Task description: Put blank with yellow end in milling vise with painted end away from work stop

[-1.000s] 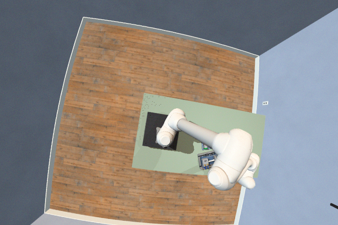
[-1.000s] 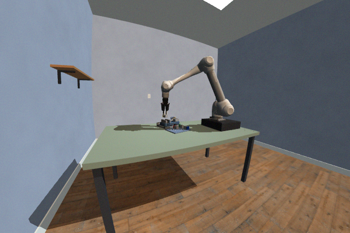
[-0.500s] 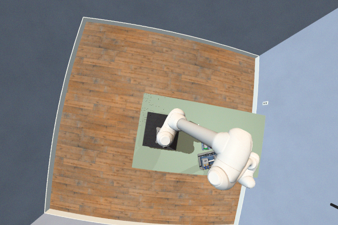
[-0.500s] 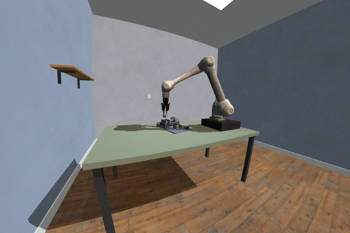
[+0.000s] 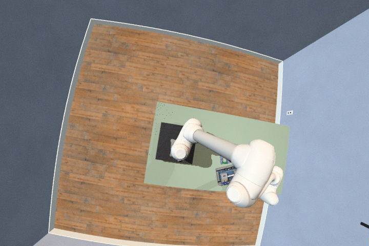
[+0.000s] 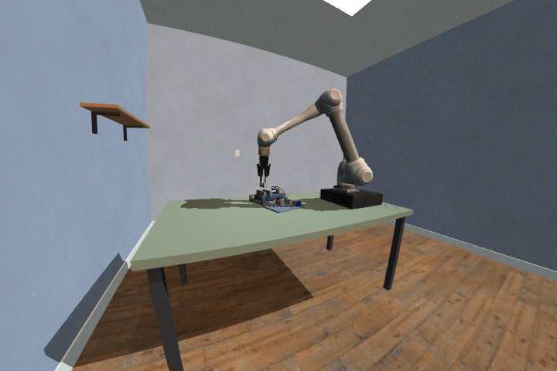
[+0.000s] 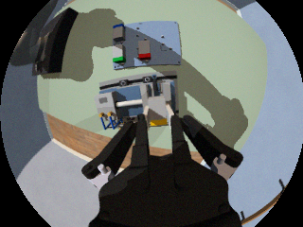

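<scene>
In the wrist view my gripper (image 7: 157, 110) is shut on the grey blank with the yellow end (image 7: 158, 113); the yellow paint shows low between the fingertips. I hold it in the air above the milling vise (image 7: 134, 97), over the gap between its jaws. The blue hoses (image 7: 109, 121) are at the vise's left end. In the exterior view the gripper (image 6: 262, 179) hangs a little above the vise (image 6: 268, 194). In the top view the arm hides the gripper and only part of the vise (image 5: 225, 174) shows.
The infeed plate (image 7: 151, 41) lies in front of the vise with three blanks on it: blue end (image 7: 117, 29), green end (image 7: 117, 59), red end (image 7: 144, 55). The arm's black base (image 6: 351, 197) stands on the table to the right. The table edge runs close behind the vise.
</scene>
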`<state>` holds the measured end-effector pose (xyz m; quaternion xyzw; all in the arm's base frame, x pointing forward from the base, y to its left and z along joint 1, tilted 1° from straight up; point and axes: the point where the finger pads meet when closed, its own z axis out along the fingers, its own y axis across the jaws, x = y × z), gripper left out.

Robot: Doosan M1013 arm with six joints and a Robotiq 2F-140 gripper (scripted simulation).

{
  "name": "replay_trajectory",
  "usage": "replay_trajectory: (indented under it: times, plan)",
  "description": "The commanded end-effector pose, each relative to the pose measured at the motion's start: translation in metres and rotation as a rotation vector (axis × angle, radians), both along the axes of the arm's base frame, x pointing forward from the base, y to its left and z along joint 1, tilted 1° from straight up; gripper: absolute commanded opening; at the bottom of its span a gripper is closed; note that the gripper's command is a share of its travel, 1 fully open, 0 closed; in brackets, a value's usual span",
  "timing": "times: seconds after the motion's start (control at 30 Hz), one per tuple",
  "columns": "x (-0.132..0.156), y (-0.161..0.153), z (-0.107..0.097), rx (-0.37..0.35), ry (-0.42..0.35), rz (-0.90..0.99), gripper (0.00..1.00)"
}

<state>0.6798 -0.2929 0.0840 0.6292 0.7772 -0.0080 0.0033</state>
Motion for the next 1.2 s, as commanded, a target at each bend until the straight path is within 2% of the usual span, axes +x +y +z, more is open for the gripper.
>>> replay_trajectory:
  times: [0.0,0.9,1.17]
  plan:
    - [0.000,0.000,0.000,0.000,0.000,0.000,0.00]
    - [-0.001,0.003,0.000,0.000,0.000,0.000,0.00]
    - [-0.001,0.004,-0.016,0.000,0.000,0.000,0.00]
